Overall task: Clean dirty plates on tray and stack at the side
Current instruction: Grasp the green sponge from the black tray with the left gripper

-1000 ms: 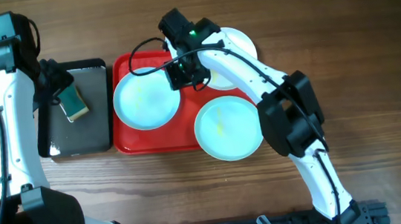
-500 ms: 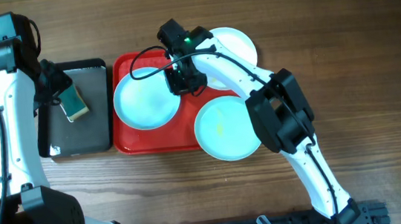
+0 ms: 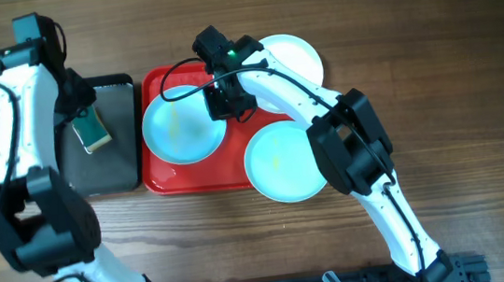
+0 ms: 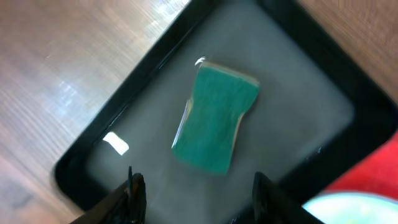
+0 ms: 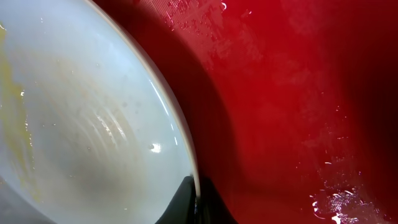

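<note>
The red tray [image 3: 167, 176] holds a pale turquoise plate [image 3: 180, 128] on its left. A second turquoise plate [image 3: 282, 161] with a yellow smear overhangs the tray's front right edge. A white plate [image 3: 297, 54] lies at the back right. My right gripper [image 3: 227, 101] is shut on the right rim of the left plate; in the right wrist view the fingers [image 5: 196, 202] pinch the rim of the plate [image 5: 81, 124], which shows yellow streaks, over the wet tray [image 5: 298, 93]. My left gripper [image 4: 198, 193] is open and empty, hovering over a green sponge [image 4: 216, 117].
The sponge [image 3: 92, 130] lies in a narrower black tray [image 3: 105, 170] left of the red tray, and the black tray [image 4: 311, 124] shows under it in the left wrist view. The left gripper [image 3: 77, 101] is over its back part. Bare wooden table surrounds both trays.
My right gripper has moved down a little and closed on the left plate's rim. My left arm has swung, with its gripper staying over the sponge.
</note>
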Available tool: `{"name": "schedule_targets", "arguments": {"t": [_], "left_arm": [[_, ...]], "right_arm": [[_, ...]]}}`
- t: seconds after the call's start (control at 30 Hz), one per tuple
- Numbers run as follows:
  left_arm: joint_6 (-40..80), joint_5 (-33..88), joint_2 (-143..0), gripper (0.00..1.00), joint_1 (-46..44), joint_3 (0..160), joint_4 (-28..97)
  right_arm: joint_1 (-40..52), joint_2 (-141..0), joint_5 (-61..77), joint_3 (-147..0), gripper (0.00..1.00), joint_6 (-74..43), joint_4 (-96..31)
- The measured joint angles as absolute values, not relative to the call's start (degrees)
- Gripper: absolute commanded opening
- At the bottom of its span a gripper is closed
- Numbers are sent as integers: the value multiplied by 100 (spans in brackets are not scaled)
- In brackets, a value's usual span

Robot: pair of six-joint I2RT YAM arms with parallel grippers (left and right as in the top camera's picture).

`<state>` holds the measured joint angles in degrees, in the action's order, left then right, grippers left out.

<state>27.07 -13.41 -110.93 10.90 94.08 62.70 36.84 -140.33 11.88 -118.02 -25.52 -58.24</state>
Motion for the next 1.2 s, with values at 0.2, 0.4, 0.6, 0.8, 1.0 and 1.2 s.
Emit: {"name": "schedule_targets", "arguments": {"t": [0.2, 0.4, 0.6, 0.8, 1.0, 1.2], "left_arm": [[2357, -1341, -11771, 47, 1090, 9406, 5802], [2187, -1341, -12248, 38, 1090, 9406, 5649], [2167, -1343, -12302, 38, 1090, 9406, 5649], [2167, -1343, -12357, 38, 1090, 9406, 5741], [2165, -1345, -12488, 29, 1090, 9371, 5732], [2126, -1389, -12488, 4, 1090, 9216, 5605]], "right_arm": [[3684, -14033, 1181, -11802, 4, -2550, -5830], [3688, -14031, 1168, -11813, 4, -2530, -5852], [3688, -14033, 1151, -11819, 4, -2528, -5892], [3688, -14033, 1149, -11824, 4, -2528, -5913], [3688, -14031, 1149, -11824, 4, -2528, -5918], [3688, -14033, 1149, -11824, 4, -2528, -5920]]}}
